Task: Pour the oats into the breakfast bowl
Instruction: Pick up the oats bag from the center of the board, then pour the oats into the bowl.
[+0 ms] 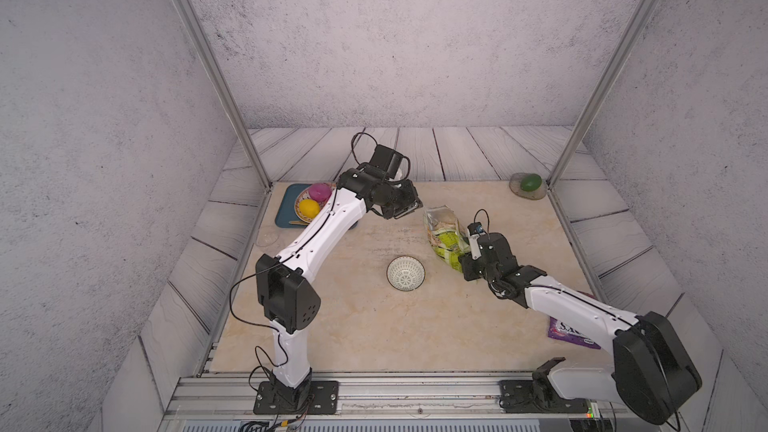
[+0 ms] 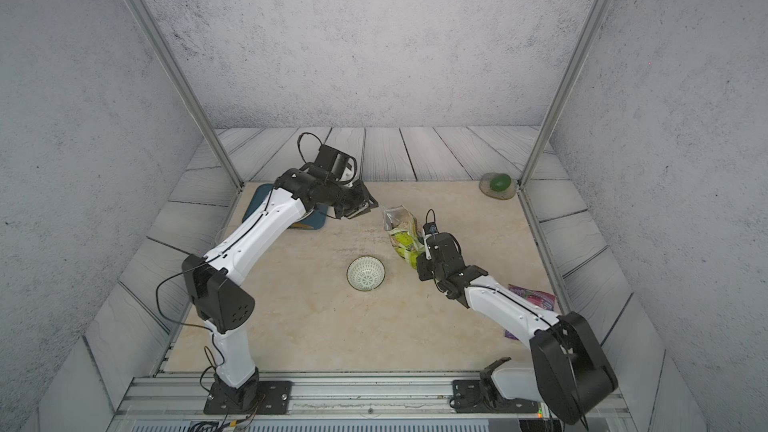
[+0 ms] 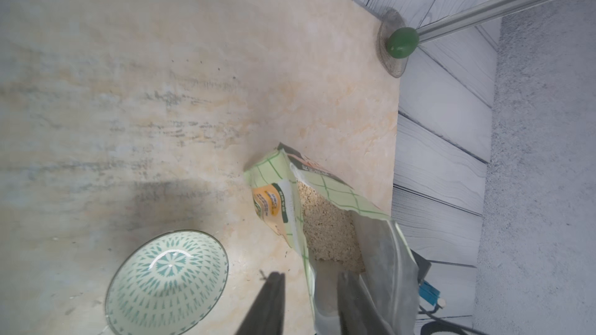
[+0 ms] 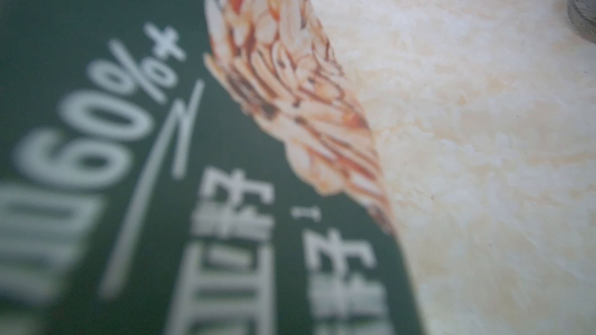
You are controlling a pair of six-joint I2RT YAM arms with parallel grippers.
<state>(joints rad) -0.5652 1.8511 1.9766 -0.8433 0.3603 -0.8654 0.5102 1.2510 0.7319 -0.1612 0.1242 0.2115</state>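
Left wrist view shows one open oats pouch (image 3: 277,204) and one breakfast bowl (image 3: 167,281).

Tabletop (image 1: 332,326): beige marble-look sheet, smooth, matt.
Surround (image 1: 457,151): grey wood-grain planks, matt.
Walls (image 1: 374,35): rough grey plaster look.
Posts (image 1: 215,76): brushed aluminium, dull sheen.
Arms (image 1: 320,226): smooth white plastic shells, slight gloss; joints matt black.
Bowl (image 1: 406,273), table centre: glazed ceramic, glossy, bright highlight inside.
Pouch (image 1: 446,238), 2 o'clock of bowl: printed film, creased; silvery foil lining (image 3: 380,252).
Oats (image 3: 325,227) inside: dry, grainy, matt.
Candy bag (image 1: 569,332), 4 o'clock: shiny purple film.
Dish (image 1: 517,194), 1 o'clock: translucent, glass-like.
Tray (image 1: 286,211), 10 o'clock: smooth blue, plastic look.
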